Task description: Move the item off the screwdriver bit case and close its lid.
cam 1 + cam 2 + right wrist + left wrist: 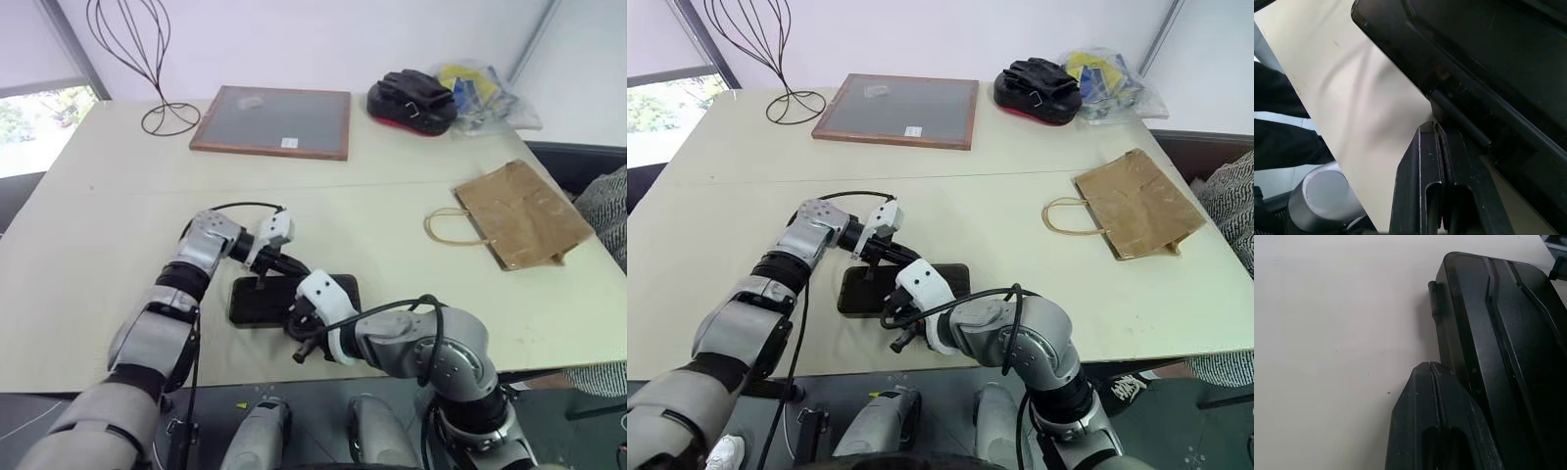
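left gripper (284,262): fingers pressed together, nothing held, sitting at the far edge of the screwdriver bit case (257,302); the left wrist view has the fingertips (1432,396) right up against the case's side

right gripper (304,338): fingers closed tight too, empty, poking at the case's near right edge by the hinge bar, as the right wrist view shows it (1437,147)

case: lies flat near the table's near edge, lid (1508,333) down on top, looks closed from here

paper bag (519,215): off the case, lying flat well to the right, twine handle (449,227) pointing left toward the middle

writing: small white sticker on the wood-framed board (274,121), too tiny to read; no brand readable on the case

room: lots of bare table (98,235) to the left and between case and board; far right corner is crowded by the black-and-red pouch (411,101) and a plastic bag (480,93); wire stand (147,59) sits far left
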